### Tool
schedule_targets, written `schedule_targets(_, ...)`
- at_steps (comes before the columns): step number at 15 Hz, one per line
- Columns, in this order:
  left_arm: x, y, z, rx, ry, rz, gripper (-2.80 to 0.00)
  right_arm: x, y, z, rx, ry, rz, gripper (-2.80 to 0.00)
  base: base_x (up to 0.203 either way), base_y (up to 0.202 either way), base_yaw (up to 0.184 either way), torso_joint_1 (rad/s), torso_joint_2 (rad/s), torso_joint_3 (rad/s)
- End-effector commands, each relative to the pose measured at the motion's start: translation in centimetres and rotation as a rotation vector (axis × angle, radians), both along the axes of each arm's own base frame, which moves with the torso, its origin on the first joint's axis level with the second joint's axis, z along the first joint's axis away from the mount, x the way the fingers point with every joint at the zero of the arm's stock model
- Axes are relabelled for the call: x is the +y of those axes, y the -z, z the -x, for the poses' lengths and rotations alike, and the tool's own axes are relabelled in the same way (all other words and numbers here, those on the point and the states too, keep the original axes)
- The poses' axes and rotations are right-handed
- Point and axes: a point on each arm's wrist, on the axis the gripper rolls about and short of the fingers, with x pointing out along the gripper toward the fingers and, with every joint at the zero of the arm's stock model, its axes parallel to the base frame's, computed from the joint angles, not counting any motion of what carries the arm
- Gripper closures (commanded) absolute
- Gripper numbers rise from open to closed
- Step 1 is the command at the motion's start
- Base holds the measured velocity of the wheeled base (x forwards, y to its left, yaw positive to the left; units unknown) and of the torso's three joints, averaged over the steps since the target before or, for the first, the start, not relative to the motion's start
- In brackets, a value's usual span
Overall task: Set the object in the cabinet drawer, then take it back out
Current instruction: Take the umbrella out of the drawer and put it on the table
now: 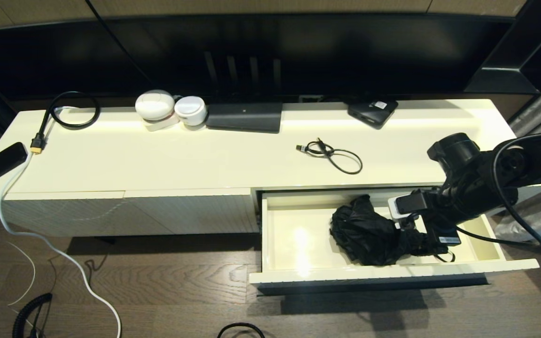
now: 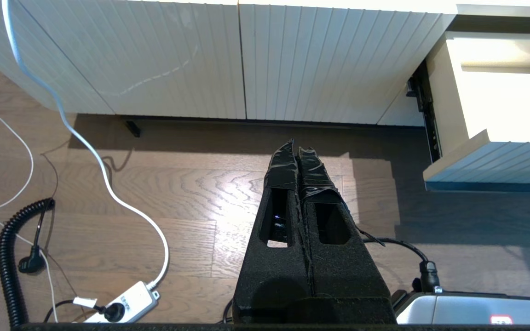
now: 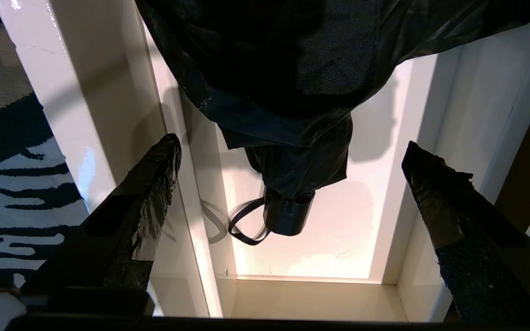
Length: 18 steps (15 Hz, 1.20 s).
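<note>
The cabinet drawer point(image 1: 280, 234) stands pulled out at the right, its cream inside lit. In it lies a black folded umbrella point(image 1: 369, 232), its fabric loose, with the handle point(image 3: 288, 216) and wrist strap pointing toward the drawer's right end. My right gripper point(image 3: 291, 146) hangs open over the handle end, one finger point(image 3: 154, 174) over the drawer's front wall and the other near its back wall, touching nothing. In the head view the right gripper point(image 1: 432, 234) is largely hidden under its wrist. My left gripper point(image 2: 298, 147) is shut and empty, parked above the wooden floor left of the drawer point(image 2: 490, 161).
On the cabinet top lie a black USB cable point(image 1: 334, 155), two white round devices point(image 1: 155, 105), a flat black box point(image 1: 244, 117) and a small black device point(image 1: 373, 111). Ribbed handle-less panels point(image 2: 200, 59) stay closed. A white cable point(image 1: 40, 239), power strip point(image 2: 122, 303) and coiled cord point(image 2: 7, 262) lie on the floor.
</note>
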Motion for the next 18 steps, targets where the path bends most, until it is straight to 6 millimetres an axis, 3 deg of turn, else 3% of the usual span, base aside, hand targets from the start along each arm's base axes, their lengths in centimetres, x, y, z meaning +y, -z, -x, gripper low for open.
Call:
schedule_targets(1,0.0,0.0,0.0,0.001,-0.002,0.001,0.0,0.1,0.5,-0.1,0.018,-0.011,0.006,-2.8,0.0,0.0,0.0,0.0,0.0,0.0)
schedule_targets(18,0.0,0.0,0.0,0.0,-0.002,0.001,0.0,1.8,3.7,-2.6,0.076,-0.03,0.009,-2.8,0.0,0.0,0.0,0.0,0.0,0.0)
